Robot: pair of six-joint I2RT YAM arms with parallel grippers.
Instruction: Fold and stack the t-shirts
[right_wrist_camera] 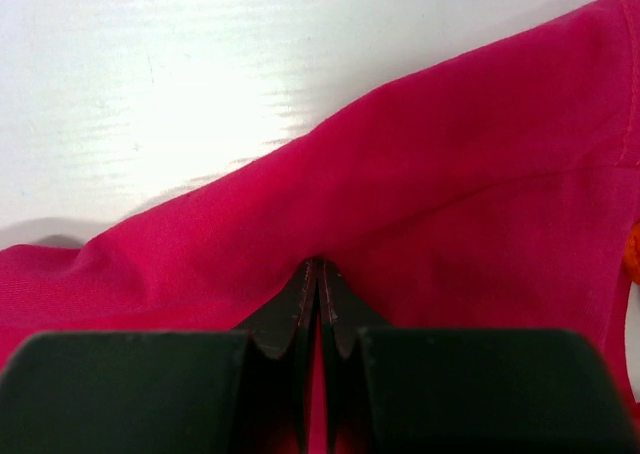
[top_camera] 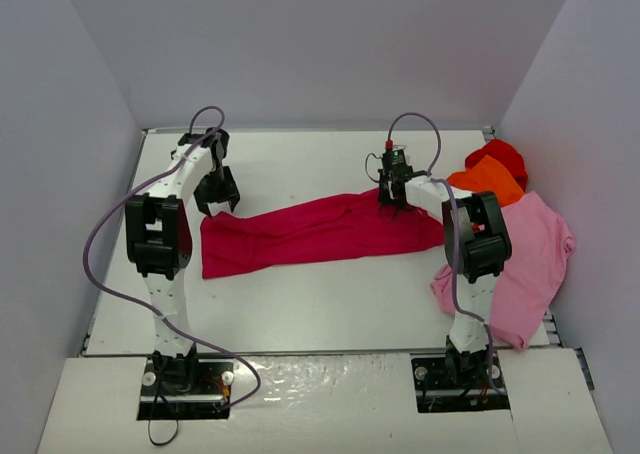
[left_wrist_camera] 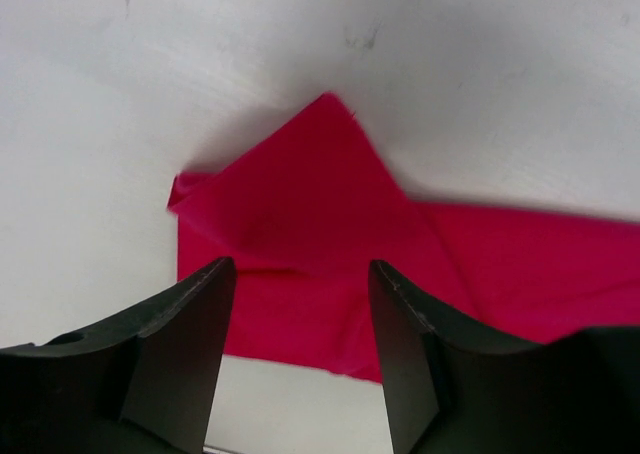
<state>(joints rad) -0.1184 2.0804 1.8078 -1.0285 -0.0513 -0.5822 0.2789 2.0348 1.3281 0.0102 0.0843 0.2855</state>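
Note:
A crimson t-shirt [top_camera: 310, 232] lies stretched in a long band across the middle of the table. My left gripper [top_camera: 217, 202] hovers just above its left end, open, with nothing between the fingers; in the left wrist view the gripper [left_wrist_camera: 300, 264] frames a folded corner of the crimson t-shirt [left_wrist_camera: 300, 194]. My right gripper [top_camera: 392, 200] is at the shirt's far right end, shut on a pinched ridge of the crimson cloth [right_wrist_camera: 450, 174], the gripper [right_wrist_camera: 317, 264] pressed tight together. Orange [top_camera: 490, 179], bright red [top_camera: 498, 155] and light pink [top_camera: 525, 264] t-shirts lie heaped at the right.
The white table [top_camera: 300, 304] is boxed in by grey walls on the left, back and right. The pink shirt hangs over the table's right edge beside the right arm. A sliver of orange cloth [right_wrist_camera: 633, 254] shows at the right wrist view's edge.

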